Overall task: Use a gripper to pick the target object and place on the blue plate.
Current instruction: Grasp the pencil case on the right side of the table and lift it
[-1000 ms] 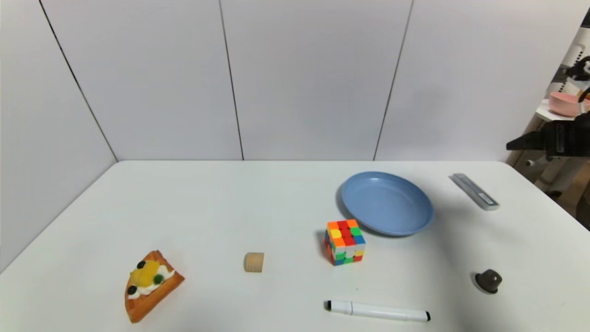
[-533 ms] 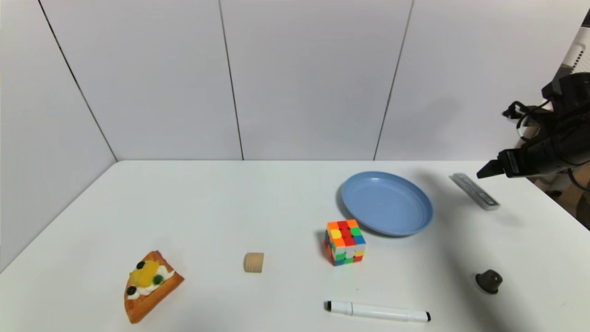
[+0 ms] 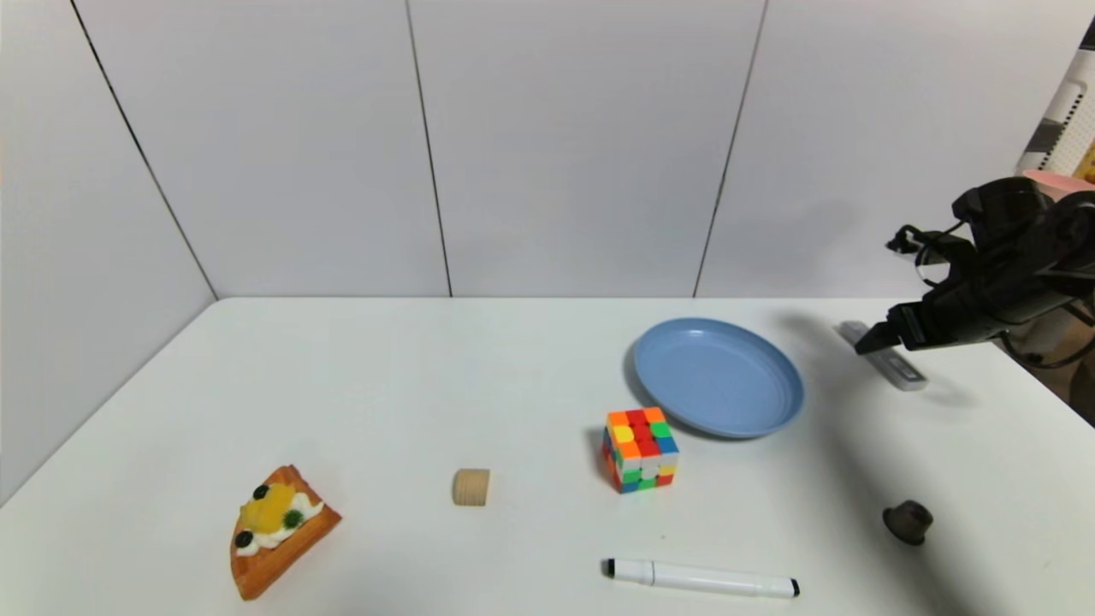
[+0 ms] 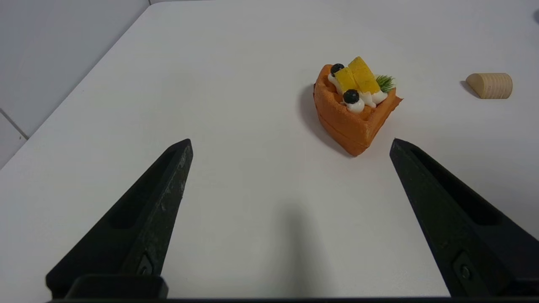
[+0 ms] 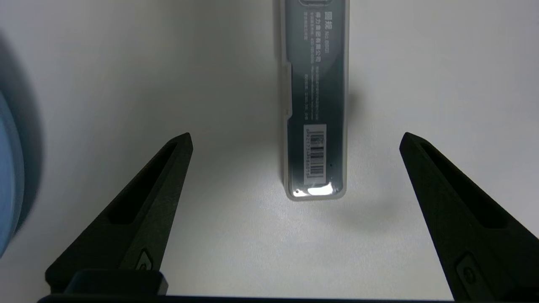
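Grey and flat, the target object (image 3: 890,363) lies on the white surface (image 3: 428,385) at your far right, just beside the blue plate (image 3: 717,376) but not touching it. You see the right claw (image 3: 877,340) above its far part, tilted downward, and in the head view the black fingers cover a part of the bar. From the right wrist view, the target object (image 5: 316,126) lies lengthwise between the two spread fingers (image 5: 143,210), with its white barcode label near the closer end. The right claw (image 5: 294,147) is released and wide; it grasps nothing, and its fingers are apart from the bar on both sides. A small part of the blue plate (image 5: 6,189) shows at the edge of that view.

Your left claw (image 4: 290,145) is parked low at the left side, also released, with nothing between its fingers. Beyond it you see the orange toy cake slice (image 4: 353,105) and a small wooden cylinder (image 4: 489,85) lying on its side.

On the near part of the surface, you find the colourful cube (image 3: 640,448) just beside the near rim of the plate, the white marker pen (image 3: 701,577) near the front edge, and a small dark knob-shaped thing (image 3: 908,521) at the right.
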Tool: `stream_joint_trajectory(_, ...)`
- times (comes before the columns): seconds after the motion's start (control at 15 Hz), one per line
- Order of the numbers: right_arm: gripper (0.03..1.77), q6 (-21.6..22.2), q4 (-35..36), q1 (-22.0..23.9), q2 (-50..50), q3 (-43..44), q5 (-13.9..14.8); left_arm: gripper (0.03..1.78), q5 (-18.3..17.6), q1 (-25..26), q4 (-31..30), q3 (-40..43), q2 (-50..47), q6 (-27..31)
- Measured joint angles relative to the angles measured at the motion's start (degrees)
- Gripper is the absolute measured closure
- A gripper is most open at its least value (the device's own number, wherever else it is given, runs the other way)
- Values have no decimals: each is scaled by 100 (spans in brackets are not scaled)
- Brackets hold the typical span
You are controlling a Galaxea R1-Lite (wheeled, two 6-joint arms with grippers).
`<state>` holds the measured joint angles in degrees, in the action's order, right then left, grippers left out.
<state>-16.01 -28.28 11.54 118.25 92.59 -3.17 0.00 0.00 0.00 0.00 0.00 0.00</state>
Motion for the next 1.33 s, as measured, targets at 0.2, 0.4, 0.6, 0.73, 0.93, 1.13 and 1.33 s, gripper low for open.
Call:
stream_joint_trajectory(0.2, 10, 199, -2, 16, 236, 276, -107, 12, 0, 0, 0, 0, 0, 0)
stream_joint_trajectory(0.4, 10, 304, -11, 59, 397, 503, -234, 12, 0, 0, 0, 0, 0, 0)
stream_joint_trajectory(0.6, 10, 532, -13, 80, 460, 542, -212, 12, 0, 0, 0, 0, 0, 2)
stream_joint_trajectory(0.73, 10, 538, -13, 105, 503, 553, -197, 12, 0, 0, 0, 0, 0, 0)
stream_joint_trajectory(0.93, 10, 534, -11, 140, 549, 553, -190, 12, -2, 0, 0, -2, 0, 0)
stream_joint_trajectory(1.13, 10, 521, -10, 168, 573, 538, -208, 12, 0, 0, 0, 0, 0, 0)
stream_joint_trajectory(1.33, 10, 483, -2, 173, 588, 516, -210, 12, 0, 0, 0, 0, 0, 0)
